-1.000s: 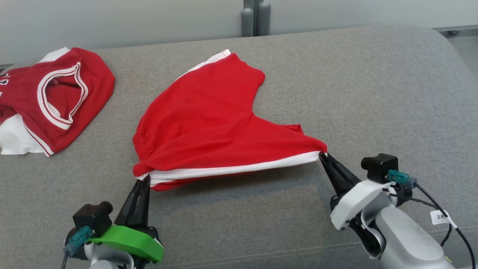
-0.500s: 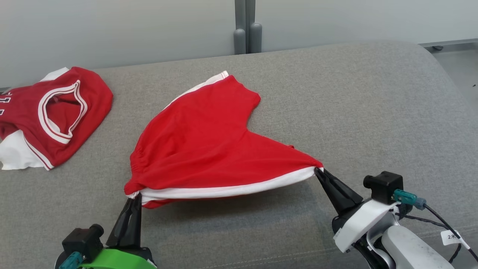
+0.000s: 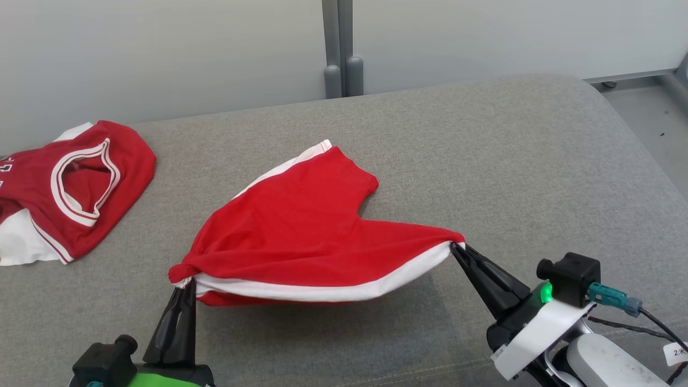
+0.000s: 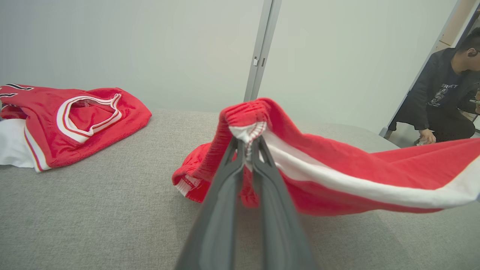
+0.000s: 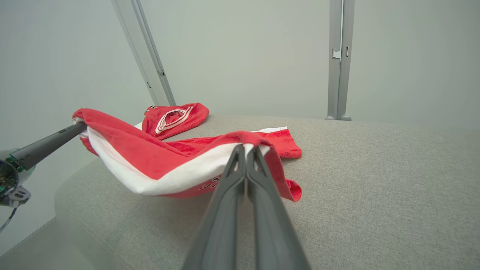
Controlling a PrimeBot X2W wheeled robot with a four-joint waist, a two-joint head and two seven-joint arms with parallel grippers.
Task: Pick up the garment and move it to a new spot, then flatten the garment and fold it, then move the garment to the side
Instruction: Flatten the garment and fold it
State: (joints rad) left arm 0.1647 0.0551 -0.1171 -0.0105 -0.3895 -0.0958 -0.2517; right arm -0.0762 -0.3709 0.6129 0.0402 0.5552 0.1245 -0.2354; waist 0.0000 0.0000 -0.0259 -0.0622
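The garment [image 3: 301,231] is a pair of red shorts with a white side stripe, stretched between my two grippers above the grey cushion [image 3: 484,161]. My left gripper [image 3: 185,284] is shut on the elastic waistband corner [image 4: 247,131] at the lower left. At the lower right my right gripper [image 3: 456,248] is shut on the leg-hem corner [image 5: 247,144]. The near edge hangs lifted and sags in the middle, while the far leg [image 3: 328,161] rests on the cushion. From the right wrist view I see the left gripper's fingers [image 5: 48,142] holding the other end.
A red jersey with white trim [image 3: 70,188] lies crumpled at the far left of the cushion. Pale wall panels with a grey post [image 3: 337,48] stand behind. A person in dark clothes [image 4: 442,97] crouches at the far right of the left wrist view. The cushion's right edge [image 3: 645,161] drops to the floor.
The head camera has tilted up, so everything sits lower in view. Both grippers have drawn the garment's near edge toward me; the waistband end is more bunched.
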